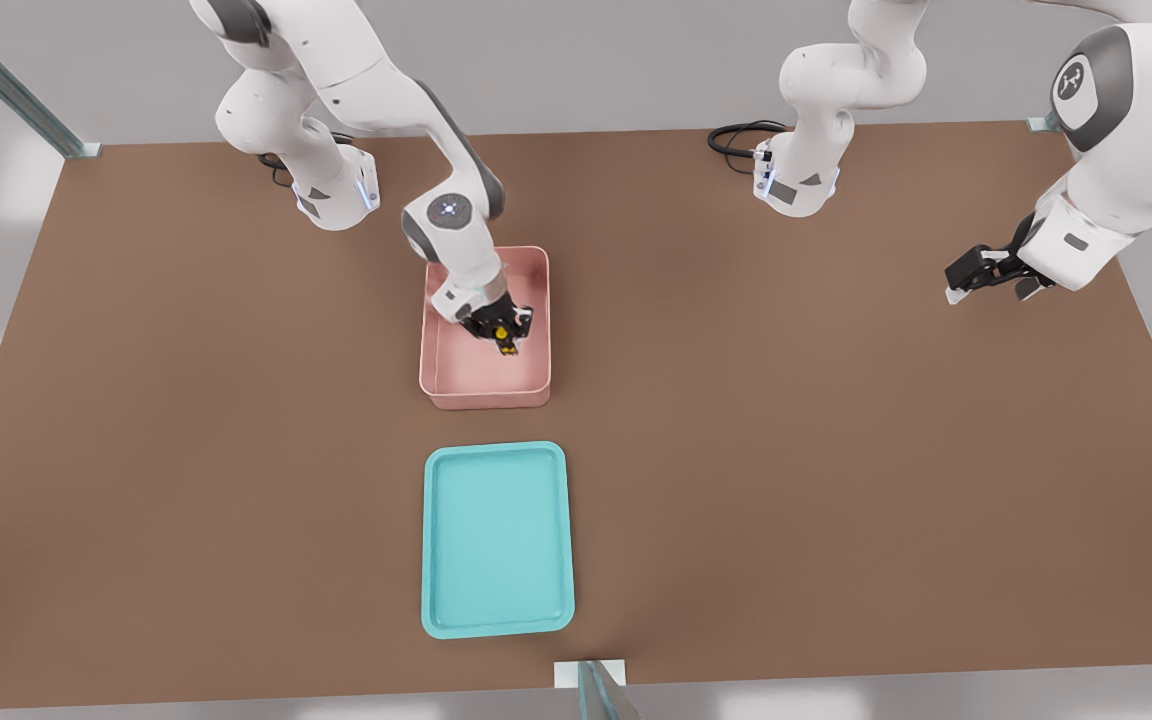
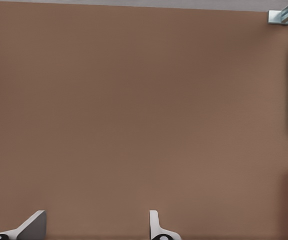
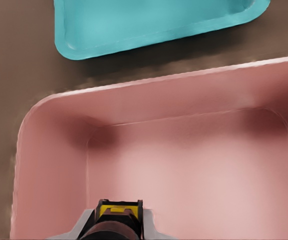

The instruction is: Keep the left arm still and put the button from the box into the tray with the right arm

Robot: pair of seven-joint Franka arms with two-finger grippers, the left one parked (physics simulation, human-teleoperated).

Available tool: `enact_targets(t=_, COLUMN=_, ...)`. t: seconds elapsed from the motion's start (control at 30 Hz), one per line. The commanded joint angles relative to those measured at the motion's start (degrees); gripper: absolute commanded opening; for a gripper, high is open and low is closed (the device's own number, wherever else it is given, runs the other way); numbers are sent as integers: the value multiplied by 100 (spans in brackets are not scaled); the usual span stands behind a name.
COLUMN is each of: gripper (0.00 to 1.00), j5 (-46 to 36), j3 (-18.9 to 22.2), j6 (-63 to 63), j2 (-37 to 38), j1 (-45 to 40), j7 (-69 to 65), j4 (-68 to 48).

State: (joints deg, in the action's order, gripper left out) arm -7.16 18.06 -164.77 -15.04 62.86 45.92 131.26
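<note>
The right arm (image 1: 441, 215) reaches down into the box (image 1: 485, 385), the pale pink bin standing near the middle of the brown table (image 1: 836, 450). Its gripper (image 1: 506, 340) sits inside the box's walls, toward the front view's right side of the bin, and its fingers are closed around the button (image 1: 502, 334), whose yellow top shows between them. The right wrist view confirms this: the button (image 3: 116, 217) is pinched between the pale fingertips (image 3: 148, 225), with the pink floor of the box (image 3: 198, 170) spread out beyond it. Whether the button has left the floor or rests on it cannot be told.

The tray (image 1: 497, 538), the shallow turquoise one, lies nearer the camera than the box, a short gap of table between them, and holds nothing. In the right wrist view its corner (image 3: 148, 25) shows just past the box's far wall.

Judging by this, the grasp looks done, while the rest remains: lifting the button clear of the tall walls, carrying it across the gap to the tray, and releasing it there. The task seems roughly a third along.
</note>
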Motion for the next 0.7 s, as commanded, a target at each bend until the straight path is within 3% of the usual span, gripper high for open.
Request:
enact_targets(t=0.0, gripper=47, j5=4, j3=206, j6=1921, j2=-78, j1=-266, j7=-961, j4=-1146)
enact_targets(t=0.07, gripper=47, j5=13, j3=268, j6=2748, j2=-684, j1=-793, j7=-1929, j4=-2544)
enact_targets(t=0.23, gripper=47, j5=-541, j3=206, j6=2994, j2=-3619, j1=-2014, j7=-3536, j4=-5962)
enact_targets(t=0.27, gripper=47, j5=-857, j3=206, j6=2985, j2=-3883, j1=-2225, j7=-4170, j4=-6227)
enact_targets(t=0.33, gripper=47, j5=-954, j3=163, j6=2853, j2=-4288, j1=-2357, j7=-4214, j4=-6631)
enact_targets(t=0.4, gripper=100, j5=-1042, j3=-31, j6=2985, j2=-4279, j1=-2524, j7=-4197, j4=-6693)
enact_targets(t=0.5, gripper=100, j5=-1323, j3=-22, j6=4118, j2=-4165, j1=-2568, j7=-4135, j4=-7141)
enact_targets(t=0.6, gripper=100, j5=-75, j3=75, j6=7658, j2=-1802, j1=-2551, j7=-4214, j4=-7282)
enact_targets(t=0.63, gripper=100, j5=-40, j3=189, j6=8327, j2=-1248, j1=-2927, j7=-4651, j4=-6914)
enact_targets(t=0.67, gripper=100, j5=-5, j3=268, j6=8347, j2=-1124, j1=-3903, j7=-6848, j4=-6763)
